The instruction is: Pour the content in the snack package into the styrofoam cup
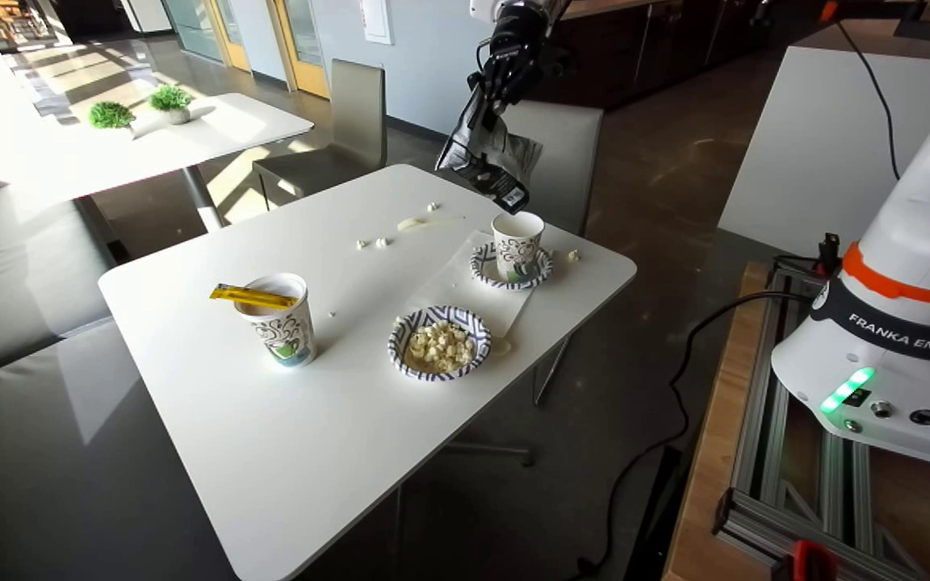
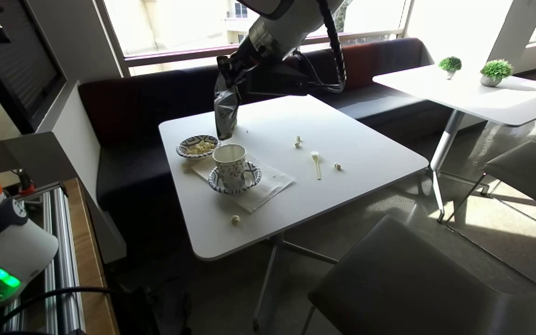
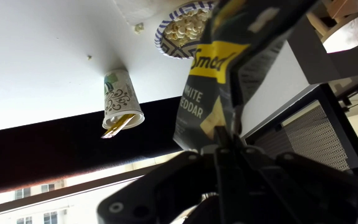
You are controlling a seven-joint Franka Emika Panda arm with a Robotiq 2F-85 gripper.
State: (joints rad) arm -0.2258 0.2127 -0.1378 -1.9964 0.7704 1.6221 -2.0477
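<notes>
Both exterior views overlook the nearer table [image 1: 352, 323] from different sides.

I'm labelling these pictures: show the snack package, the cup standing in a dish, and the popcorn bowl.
Snack package [image 3: 213, 69]: wrist view, on its yellow band.
Cup [image 2: 231, 168]: in an exterior view, on its printed wall.
Popcorn bowl [image 1: 433, 374]: in an exterior view, on its rim.

1. On the table [image 1: 336, 436]: cup [image 1: 518, 246] in a dish [image 1: 481, 265].
2. Just above the cup: pouch [image 1: 483, 155].
3. Before the cup and left, in an exterior view: bowl [image 1: 399, 347] of popcorn [image 1: 441, 345].
4. Farther left: another cup [image 1: 283, 335], packet [image 1: 257, 297] in it.
5. Left of the cup: kernels [image 1: 383, 242].
</notes>
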